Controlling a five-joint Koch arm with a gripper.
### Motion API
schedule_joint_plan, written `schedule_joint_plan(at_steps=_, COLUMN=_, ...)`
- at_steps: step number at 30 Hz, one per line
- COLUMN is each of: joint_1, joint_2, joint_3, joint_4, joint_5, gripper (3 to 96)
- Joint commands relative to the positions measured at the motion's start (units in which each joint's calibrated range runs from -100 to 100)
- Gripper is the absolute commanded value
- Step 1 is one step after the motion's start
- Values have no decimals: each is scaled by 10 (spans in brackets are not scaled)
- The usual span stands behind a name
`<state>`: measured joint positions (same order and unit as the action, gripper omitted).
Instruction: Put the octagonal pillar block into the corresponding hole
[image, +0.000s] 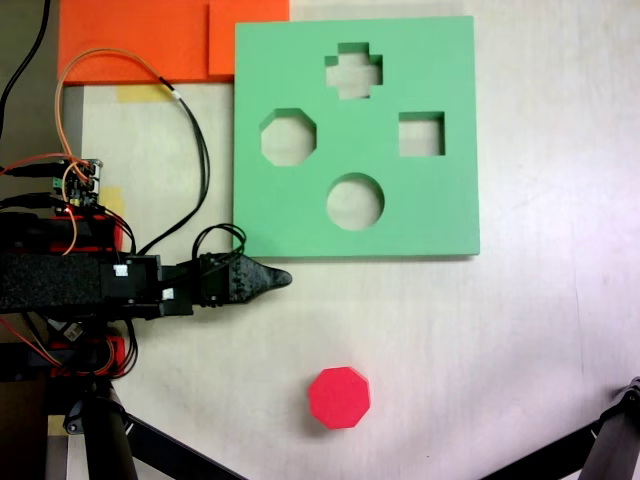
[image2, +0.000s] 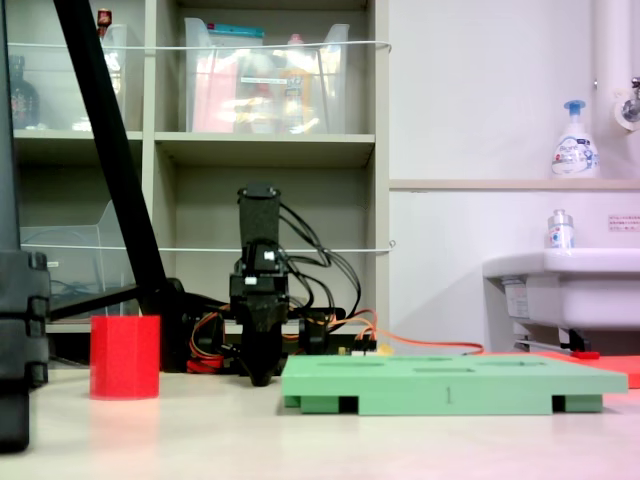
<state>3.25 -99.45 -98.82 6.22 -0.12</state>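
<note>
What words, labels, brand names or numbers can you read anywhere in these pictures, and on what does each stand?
No text can be read.
Soap bottle on the ledge: a blue label, too blurred.
Small bottle on the sink: print too small.
Wall sign: red marks, unreadable.
Red block and green board: no writing.

The small bright red eight-sided foam block looks matt and softly smooth, and the square green foam board has the same dull, fine-grained finish, its eight-sided cutout cut clean through. The black plastic gripper has a slight sheen. The pale tabletop seems a smooth laminate, though the second exterior view is too soft to be sure.
</note>
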Motion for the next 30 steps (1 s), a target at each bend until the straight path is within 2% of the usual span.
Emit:
schedule_joint_plan(at_steps=1, joint_1=2, joint_2=-5, joint_3=-12, joint_4=-54, joint_5=2, gripper=493)
schedule_joint_plan(at_steps=21, joint_1=-1, joint_2=-5, joint_3=-12, joint_4=-54, joint_5=5, gripper=491)
schedule_joint_plan(at_steps=25, joint_1=-72, joint_2=-5, joint_3=-12, joint_4=-52, joint_5=104, gripper=503)
schedule_joint_plan(at_steps=30, joint_1=-98, joint_2=-5, joint_3=-12, joint_4=-2, joint_5=216, gripper=503)
